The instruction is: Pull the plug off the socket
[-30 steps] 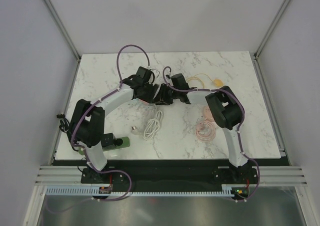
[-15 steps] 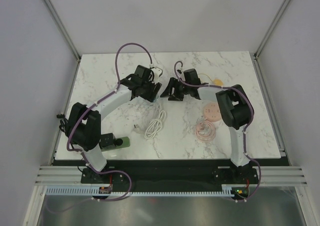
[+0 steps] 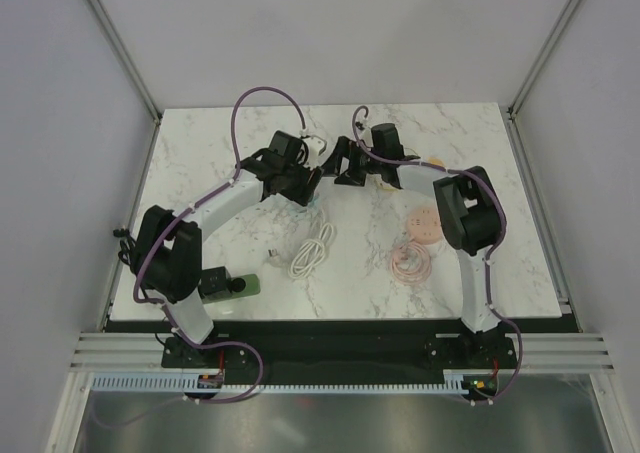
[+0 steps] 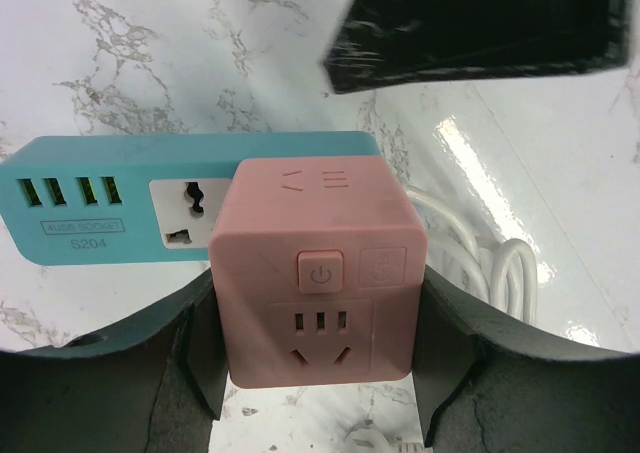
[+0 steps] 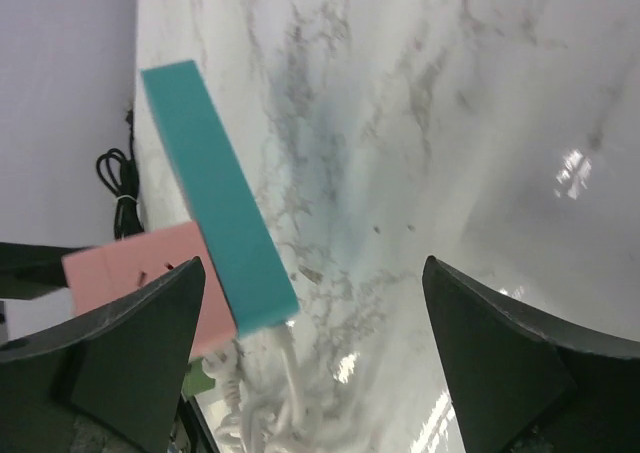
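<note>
The pink cube plug (image 4: 318, 273) sits between the fingers of my left gripper (image 4: 320, 368), which is shut on its two sides. It rests against the face of the teal socket strip (image 4: 120, 198); I cannot tell whether its pins are still in. In the right wrist view the teal socket strip (image 5: 215, 193) appears edge-on with the pink plug (image 5: 140, 263) at its left. My right gripper (image 5: 312, 273) stands wide open, apart from the strip, holding nothing. From above, the left gripper (image 3: 310, 185) and right gripper (image 3: 335, 163) are close together at the table's middle back.
A white coiled cable (image 3: 312, 251) lies in front of the grippers. A pink coiled cable (image 3: 408, 263) and a pink disc (image 3: 425, 223) lie to the right, a yellow item (image 3: 437, 163) behind them. A green socket strip with black plugs on it lies by the left arm's base.
My right gripper has opened, let go of the socket strip and drawn back towards the table's far side. My left gripper keeps its hold on the pink plug.
</note>
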{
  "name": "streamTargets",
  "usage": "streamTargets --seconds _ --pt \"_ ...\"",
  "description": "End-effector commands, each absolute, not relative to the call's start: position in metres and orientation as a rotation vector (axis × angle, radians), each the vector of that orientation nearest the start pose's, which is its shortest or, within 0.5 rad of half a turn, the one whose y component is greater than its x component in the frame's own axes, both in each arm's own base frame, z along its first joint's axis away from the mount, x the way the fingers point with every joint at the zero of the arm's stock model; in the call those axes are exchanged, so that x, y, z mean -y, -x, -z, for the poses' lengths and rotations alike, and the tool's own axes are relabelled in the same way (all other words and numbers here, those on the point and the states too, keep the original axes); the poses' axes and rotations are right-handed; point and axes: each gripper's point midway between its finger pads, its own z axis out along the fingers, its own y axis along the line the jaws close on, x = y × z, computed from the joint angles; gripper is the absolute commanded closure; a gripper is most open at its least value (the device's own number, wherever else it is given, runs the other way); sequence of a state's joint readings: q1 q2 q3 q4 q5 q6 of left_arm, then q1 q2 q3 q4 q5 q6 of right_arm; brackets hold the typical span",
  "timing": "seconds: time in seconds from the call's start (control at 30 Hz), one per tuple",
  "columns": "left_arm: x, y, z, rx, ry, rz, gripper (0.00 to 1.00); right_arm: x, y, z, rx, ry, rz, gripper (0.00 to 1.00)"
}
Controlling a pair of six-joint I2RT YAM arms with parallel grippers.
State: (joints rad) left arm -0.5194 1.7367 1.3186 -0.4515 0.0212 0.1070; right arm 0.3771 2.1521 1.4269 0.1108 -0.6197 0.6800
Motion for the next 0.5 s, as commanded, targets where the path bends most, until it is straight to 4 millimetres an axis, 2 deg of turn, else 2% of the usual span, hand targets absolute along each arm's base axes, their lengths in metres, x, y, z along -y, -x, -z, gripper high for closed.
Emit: streamTargets --seconds 0.0,0.03,0.1,0.17,0.2,0.27,0.47 --pt "0.235 -0.383 -0.145 -2.216 -0.834 0.289 0.98 -0.343 -0.460 -0.100 -2.224 0.192 -1.418 0.02" --pt "0.235 -0.382 -0.145 -2.217 -0.837 0.294 0.98 -0.347 -0.464 -0.106 -2.200 0.215 -1.427 0.02" --pt "0.237 -0.381 -0.145 -2.212 -0.845 0.303 0.98 -0.351 -0.468 -0.104 -2.179 0.234 -1.446 0.02" --pt "0.241 -0.379 -0.146 -2.208 -0.855 0.325 0.98 -0.360 -0.465 -0.110 -2.152 0.269 -1.509 0.02" --pt "0.242 -0.378 -0.145 -2.209 -0.858 0.332 0.98 -0.366 -0.463 -0.104 -2.152 0.286 -1.532 0.02" --pt "0.244 -0.377 -0.146 -2.207 -0.866 0.344 0.98 -0.376 -0.456 -0.108 -2.133 0.353 -1.587 0.03" --pt "0.244 -0.376 -0.143 -2.211 -0.871 0.342 0.98 -0.400 -0.430 -0.080 -2.156 0.454 -1.652 0.06"
